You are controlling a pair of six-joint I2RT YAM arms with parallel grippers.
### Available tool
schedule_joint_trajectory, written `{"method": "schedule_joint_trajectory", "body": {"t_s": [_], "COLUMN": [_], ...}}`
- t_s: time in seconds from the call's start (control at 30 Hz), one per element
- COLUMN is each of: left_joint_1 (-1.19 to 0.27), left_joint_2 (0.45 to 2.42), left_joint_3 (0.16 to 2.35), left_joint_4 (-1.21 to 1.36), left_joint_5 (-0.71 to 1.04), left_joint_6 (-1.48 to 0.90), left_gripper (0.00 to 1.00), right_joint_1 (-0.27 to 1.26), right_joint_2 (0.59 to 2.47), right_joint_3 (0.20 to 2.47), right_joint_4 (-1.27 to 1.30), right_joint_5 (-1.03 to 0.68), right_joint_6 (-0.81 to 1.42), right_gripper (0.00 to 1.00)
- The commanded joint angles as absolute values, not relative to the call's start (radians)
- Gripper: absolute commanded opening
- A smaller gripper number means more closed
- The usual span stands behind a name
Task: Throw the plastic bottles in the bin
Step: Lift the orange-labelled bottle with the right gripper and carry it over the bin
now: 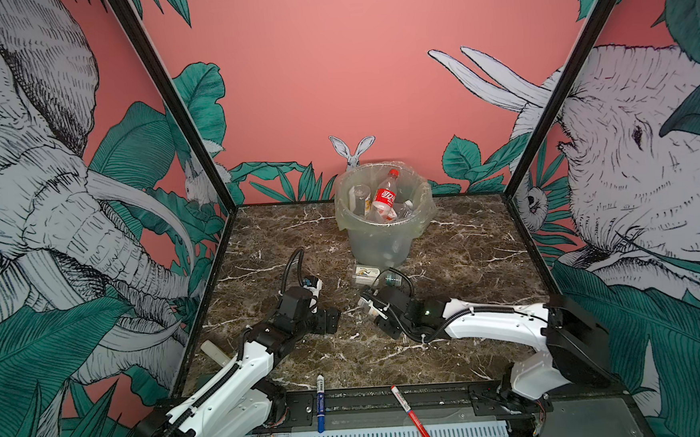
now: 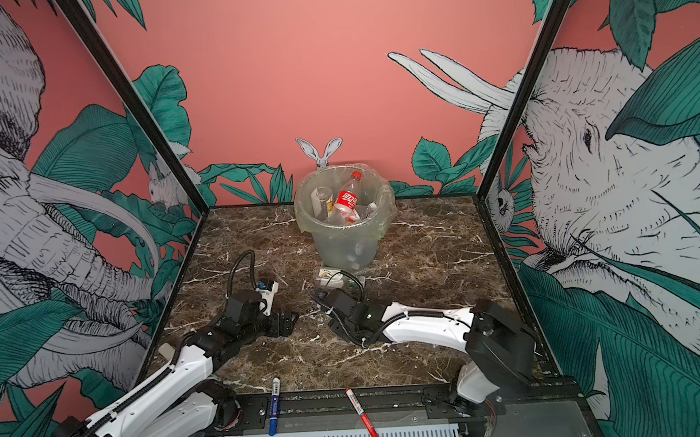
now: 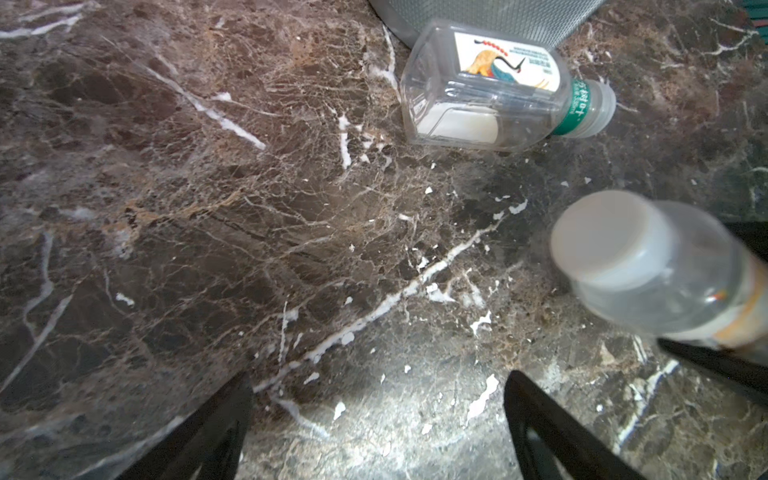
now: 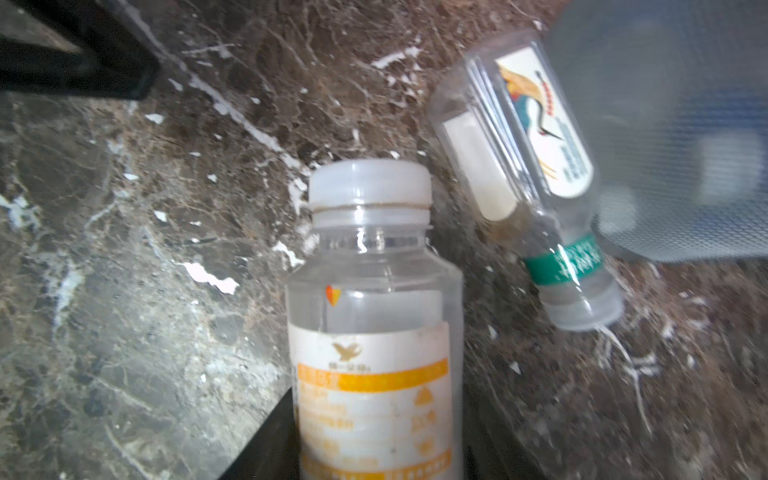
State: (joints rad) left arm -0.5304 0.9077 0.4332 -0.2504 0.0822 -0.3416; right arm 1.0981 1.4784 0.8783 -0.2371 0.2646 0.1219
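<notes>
Bin (image 1: pixel 377 247): several bottles inside, red-label bottle (image 1: pixel 385 196) on top. Step in hand, by look of it: pickup of next bottle in front of bin. Right pincer (image 1: pixel 365 304) narrow, clamped on white-cap bottle (image 4: pixel 374 316), label end between jaws, cap clear of them. Next move calls for lift above bin rim, carry over opening, release. Left pincer (image 3: pixel 380 376) wide, empty, front-left of bin. Green-band bottle (image 3: pixel 490 91) lying at bin foot, near held bottle, apart from both pincers.
</notes>
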Motion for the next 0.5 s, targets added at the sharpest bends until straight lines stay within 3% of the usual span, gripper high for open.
{"method": "schedule_joint_trajectory", "body": {"t_s": [0.0, 0.3, 0.47], "left_joint_1": [-0.529, -0.549, -0.564], "left_joint_2": [0.937, 0.982, 1.012], "left_joint_3": [0.473, 0.497, 0.499], "left_joint_4": [-0.21, -0.15, -0.12], "left_joint_5": [0.126, 0.133, 0.123], "left_joint_6": [-0.297, -0.273, -0.266], "left_gripper": [0.95, 0.94, 0.94], "right_joint_1": [1.106, 1.123, 1.173], "right_joint_2": [1.382, 1.051, 0.868], "right_joint_3": [0.801, 0.615, 0.623], "right_joint_4": [-0.145, -0.129, -0.204], "right_joint_5": [0.358, 0.553, 0.682], "right_joint_6": [0.19, 0.325, 0.358], "right_gripper": [0.43, 0.43, 0.43]}}
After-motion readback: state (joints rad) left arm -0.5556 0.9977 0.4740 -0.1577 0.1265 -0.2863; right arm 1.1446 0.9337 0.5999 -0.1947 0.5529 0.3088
